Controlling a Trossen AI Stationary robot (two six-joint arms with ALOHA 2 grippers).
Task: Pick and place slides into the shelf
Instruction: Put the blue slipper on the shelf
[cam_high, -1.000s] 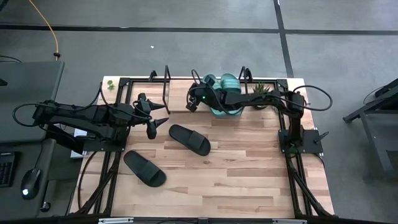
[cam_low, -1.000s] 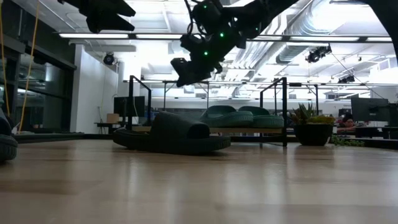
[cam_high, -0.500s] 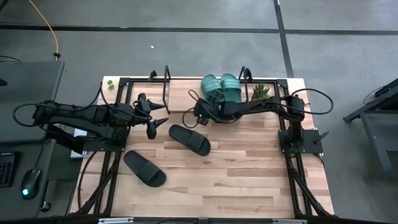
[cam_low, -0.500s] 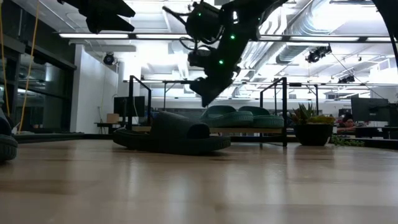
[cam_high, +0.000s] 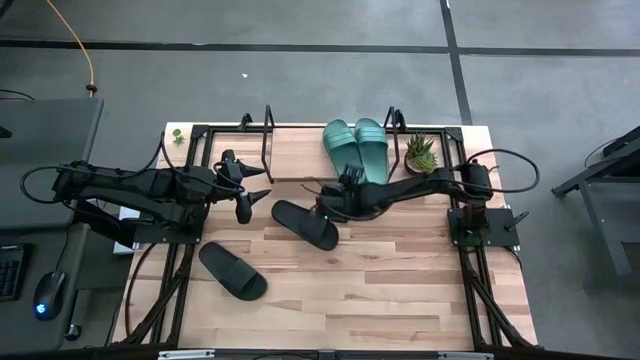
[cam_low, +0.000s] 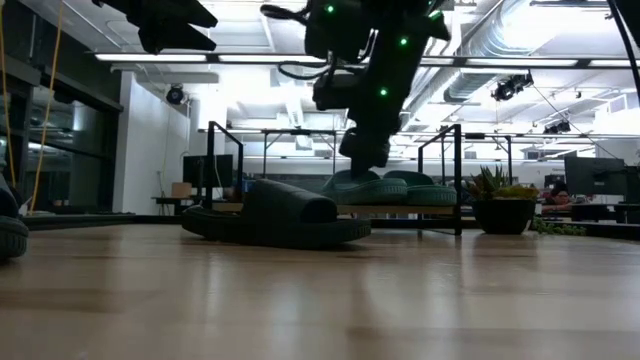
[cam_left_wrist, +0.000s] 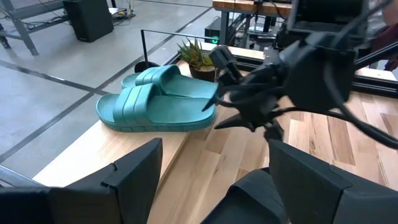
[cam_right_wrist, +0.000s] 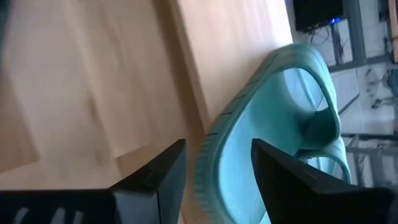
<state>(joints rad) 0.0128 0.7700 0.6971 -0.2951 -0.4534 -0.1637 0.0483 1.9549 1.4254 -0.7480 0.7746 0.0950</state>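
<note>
Two teal slides (cam_high: 357, 146) lie side by side, soles down, on the right part of the shelf's board (cam_high: 295, 152) at the table's far edge; they also show in the low view (cam_low: 385, 188). One black slide (cam_high: 305, 224) lies on the table's middle, and the other black slide (cam_high: 232, 270) lies nearer the left. My right gripper (cam_high: 328, 203) is open and hangs at the near end of the left teal slide, touching nothing. In its wrist view a teal slide (cam_right_wrist: 280, 106) shows between the fingers. My left gripper (cam_high: 258, 200) waits, open, to the left of the middle black slide.
A small potted plant (cam_high: 421, 153) stands at the shelf's right end. Thin black tube frames (cam_high: 266, 138) rise at the shelf's ends. The left half of the shelf board is bare. Black frame rails run along the table's left and right sides.
My right gripper has drawn back from above the teal slides on the shelf. It has moved toward the near edge and come down, and now stands at the near end of the left teal slide. The teal slides, earlier partly covered by the arm, lie mostly in view. No slide has moved.
</note>
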